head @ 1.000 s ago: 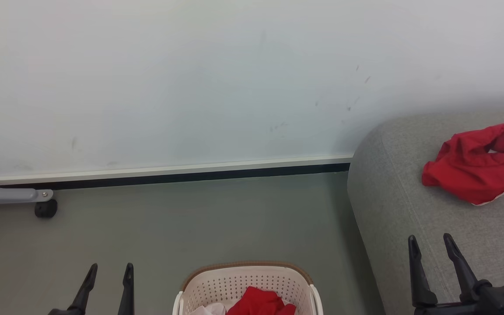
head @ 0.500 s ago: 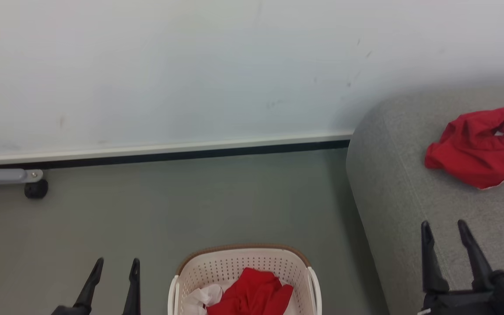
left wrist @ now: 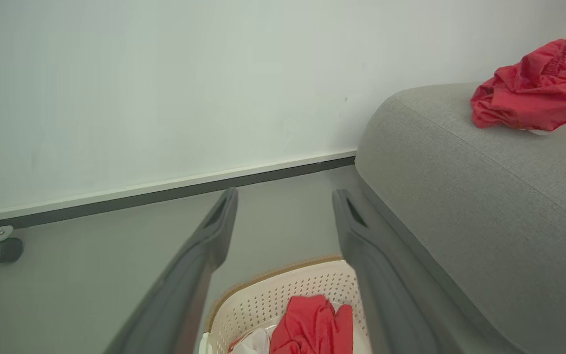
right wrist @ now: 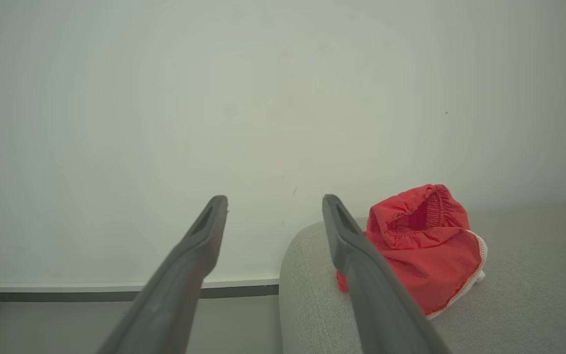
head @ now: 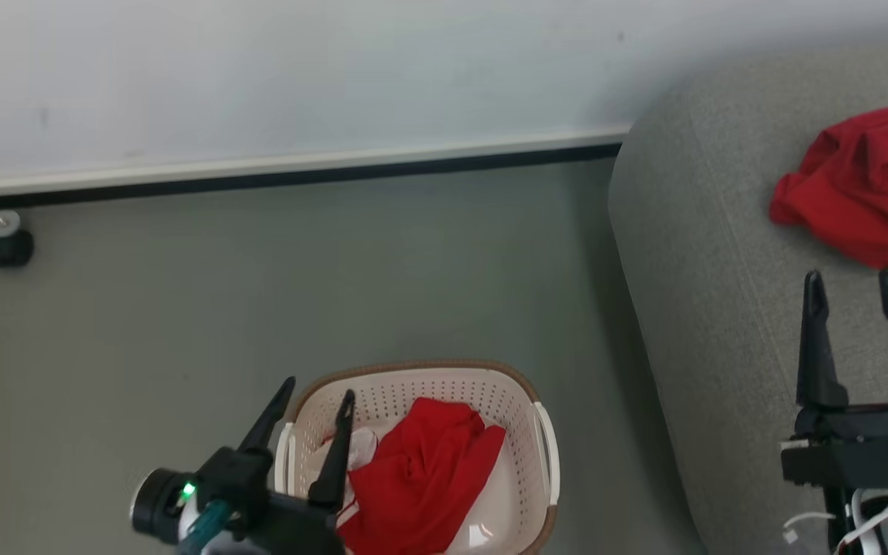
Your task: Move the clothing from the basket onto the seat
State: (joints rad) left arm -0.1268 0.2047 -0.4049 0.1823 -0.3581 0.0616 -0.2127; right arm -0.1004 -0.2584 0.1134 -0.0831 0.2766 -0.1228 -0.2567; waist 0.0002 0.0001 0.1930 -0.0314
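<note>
Near the robot, the left gripper (head: 317, 389) has moved from over the bare floor to the left rim of the basket (head: 444, 367). Its fingers are wide apart and hold nothing. It looks ready to reach for the red clothing (head: 421, 470) inside. On the right, the right gripper (head: 850, 276) hangs open and empty over the seat (head: 691, 347). Farther back, one red piece (head: 860, 185) already lies there.

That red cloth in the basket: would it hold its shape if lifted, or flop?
The red garment lies in soft folds, so it will probably droop and hang when lifted. It looks thin, so likely light. The white fabric bunched beside it in the basket may cling and come up too.
</note>
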